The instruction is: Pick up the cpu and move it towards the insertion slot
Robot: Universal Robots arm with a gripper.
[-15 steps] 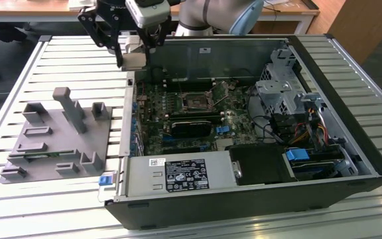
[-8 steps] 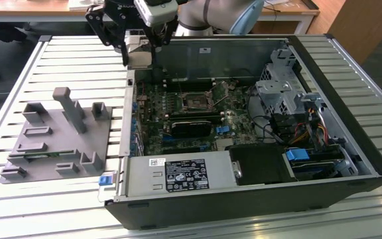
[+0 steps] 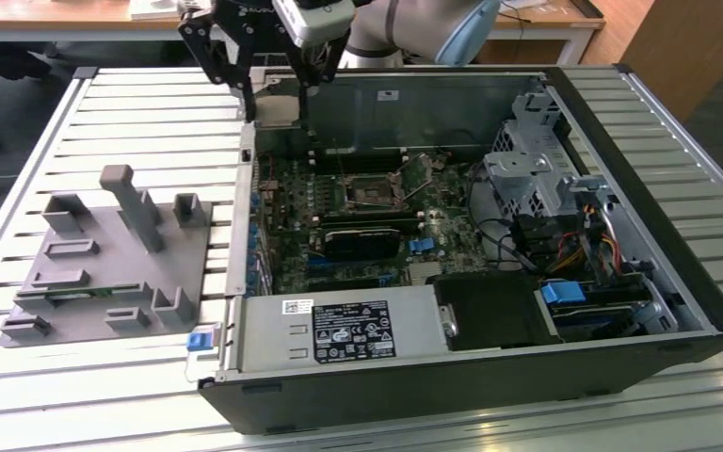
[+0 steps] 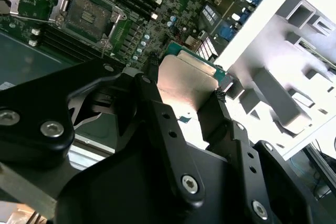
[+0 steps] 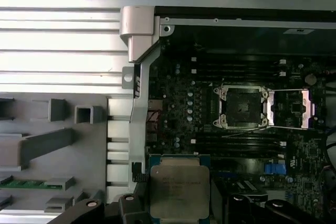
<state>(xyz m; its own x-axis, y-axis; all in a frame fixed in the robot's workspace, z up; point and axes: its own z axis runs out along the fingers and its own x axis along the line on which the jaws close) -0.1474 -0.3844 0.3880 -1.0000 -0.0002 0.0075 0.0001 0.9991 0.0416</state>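
Above the open computer case's edge, the gripper [image 4: 186, 106] is clamped on the cpu [image 5: 179, 188], lifted clear of the grey fixture [image 3: 110, 259]. Pickup looks done; the insertion slot [image 5: 242, 107] lies well apart on the motherboard [image 5: 210, 145].

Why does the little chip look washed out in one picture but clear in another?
In the second wrist view, glare bleaches the cpu held in the gripper; in the first wrist view its top is evenly lit; in the exterior view the case interior is shadowed.

One cpu [image 5: 179, 188], one insertion slot [image 5: 242, 107], one tool [image 4: 184, 103], one computer case [image 3: 663, 311], one grey fixture [image 3: 98, 264]
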